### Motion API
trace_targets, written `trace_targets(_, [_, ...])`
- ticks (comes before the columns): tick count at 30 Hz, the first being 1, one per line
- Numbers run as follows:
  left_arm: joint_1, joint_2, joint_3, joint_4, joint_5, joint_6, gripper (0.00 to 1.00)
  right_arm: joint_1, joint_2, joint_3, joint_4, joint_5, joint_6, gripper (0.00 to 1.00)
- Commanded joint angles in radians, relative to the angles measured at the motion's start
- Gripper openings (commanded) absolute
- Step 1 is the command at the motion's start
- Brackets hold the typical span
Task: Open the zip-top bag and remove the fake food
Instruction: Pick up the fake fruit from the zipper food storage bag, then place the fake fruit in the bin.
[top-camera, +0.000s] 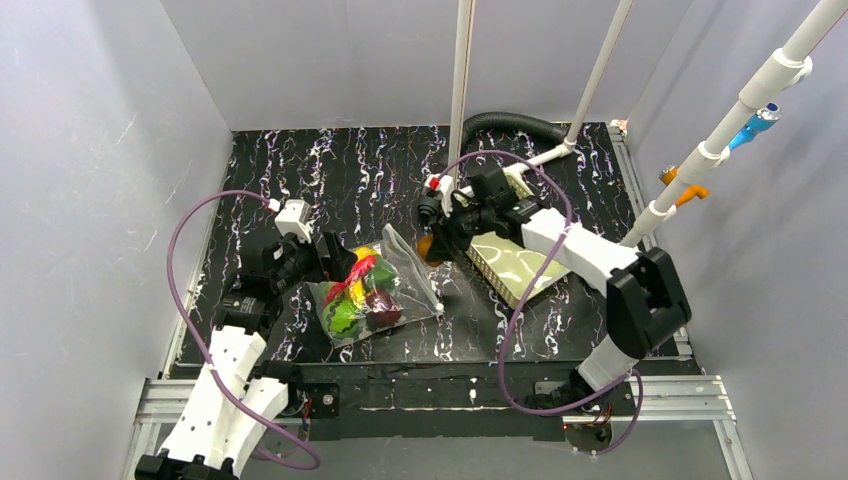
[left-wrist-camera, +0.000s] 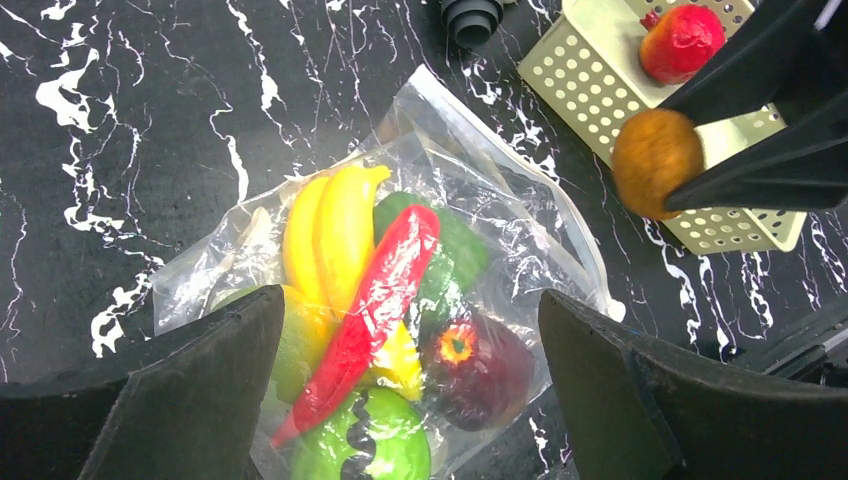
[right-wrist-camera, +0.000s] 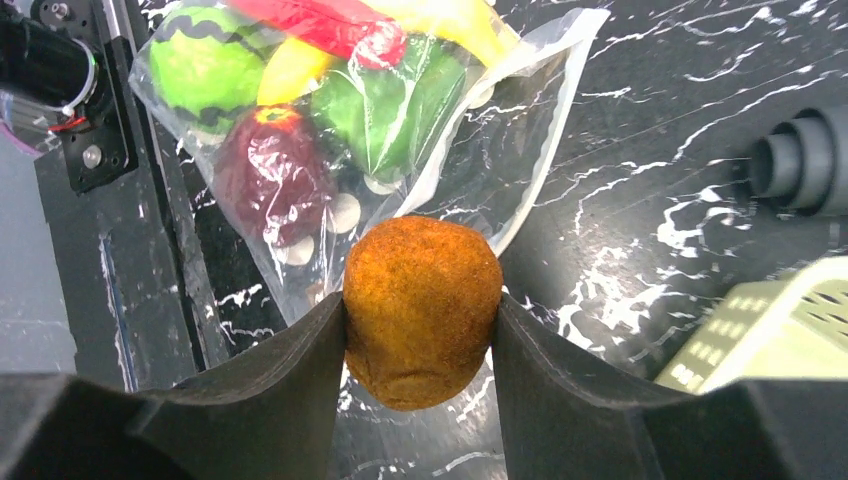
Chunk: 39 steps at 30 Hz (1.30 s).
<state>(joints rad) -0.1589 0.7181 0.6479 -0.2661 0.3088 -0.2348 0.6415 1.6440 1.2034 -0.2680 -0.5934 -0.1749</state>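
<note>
Over on the left, the left gripper (top-camera: 340, 262) sits at about 10 o'clock of the zip-top bag (top-camera: 378, 290). Its fingers (left-wrist-camera: 200, 390) are spread wide, with nothing between them. Seen from its wrist, the bag lies on the black marbled table (top-camera: 300, 180) framed between the two pads.

The bag is still packed with the fake food (left-wrist-camera: 390, 330):
- a yellow banana (left-wrist-camera: 335, 225) lies toward 11 o'clock
- a red chili (left-wrist-camera: 385, 290) slants across the middle
- a dark red round fruit (left-wrist-camera: 480, 365) sits at 4 o'clock
- a green round piece (left-wrist-camera: 365, 450) sits at 6 o'clock

The zip strip runs along the bag's 2 o'clock side. From here I can't quite tell whether the seal is parted.

Just off that edge, at about 1 o'clock of the bag, the right gripper (top-camera: 428, 243) pinches an orange-brown round piece (right-wrist-camera: 420, 305). The piece is squeezed between both pads, out of the bag and above the table.

At 3 o'clock of the bag, partly under the right arm, is the pale green slotted basket (left-wrist-camera: 585, 85). It holds one red fruit (left-wrist-camera: 682, 40).
</note>
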Motion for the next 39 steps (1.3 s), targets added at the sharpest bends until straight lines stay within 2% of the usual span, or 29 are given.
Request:
trace_targets(1, [0.006,-0.024,0.001,-0.001,0.043,0.021,0.98,-0.059,-0.1,-0.018,-0.035,-0.073,-0.118,0.23])
trace_targets(9, [0.006,0.028,0.013,0.007,0.116,0.014,0.98,-0.235,-0.167,-0.063,-0.038,-0.163,-0.179,0.25])
trace_targets(20, [0.005,0.04,0.012,0.016,0.134,0.007,0.98,-0.41,-0.167,-0.111,0.017,-0.07,-0.186,0.27])
trace_targets(33, [0.006,0.04,0.011,0.019,0.141,0.003,0.98,-0.45,-0.126,-0.116,0.027,-0.027,-0.185,0.33])
trace_targets(39, [0.005,0.044,0.01,0.019,0.143,0.0,0.98,-0.451,-0.104,-0.117,0.028,-0.01,-0.193,0.41])
